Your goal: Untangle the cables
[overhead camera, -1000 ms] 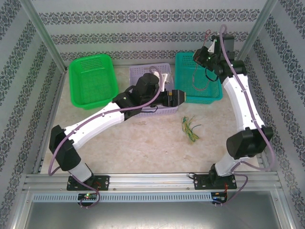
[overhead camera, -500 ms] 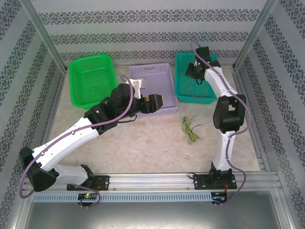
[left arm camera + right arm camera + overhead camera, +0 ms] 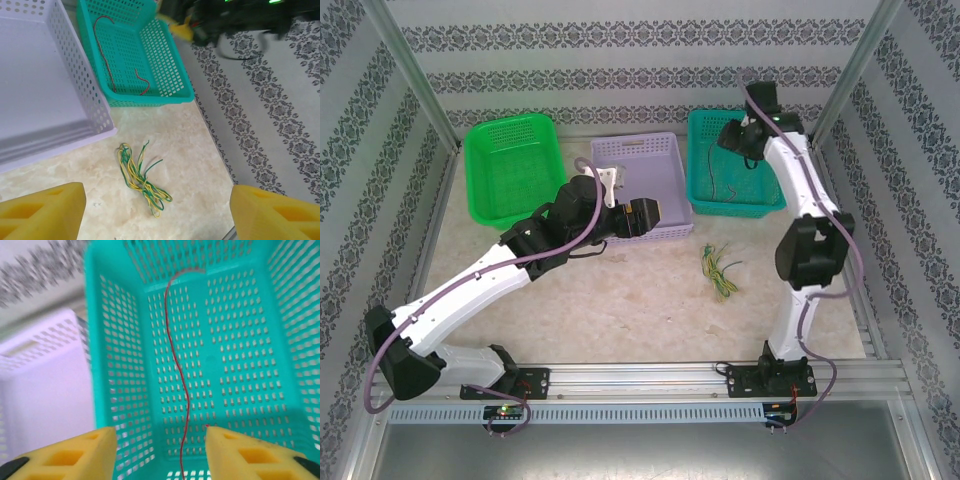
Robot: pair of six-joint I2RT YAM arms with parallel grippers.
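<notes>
Right hand [image 3: 160, 442] hangs open over the red wire [image 3: 176, 360] in the teal basket [image 3: 125, 365]; left hand [image 3: 159, 210] is open too. Yellow-green wires [image 3: 142, 182], right of the table's [image 3: 620, 300] middle, look light and limp: pinch a loose end.

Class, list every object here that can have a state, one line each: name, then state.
left claw, open, holding nothing.
right claw, open over the teal basket.
red cable, lying loose in the teal basket.
yellow and green cables, tangled together on the table.
teal basket, upright, holding the red cable.
purple basket, upright, nothing seen inside.
green basket, upright, empty.
</notes>
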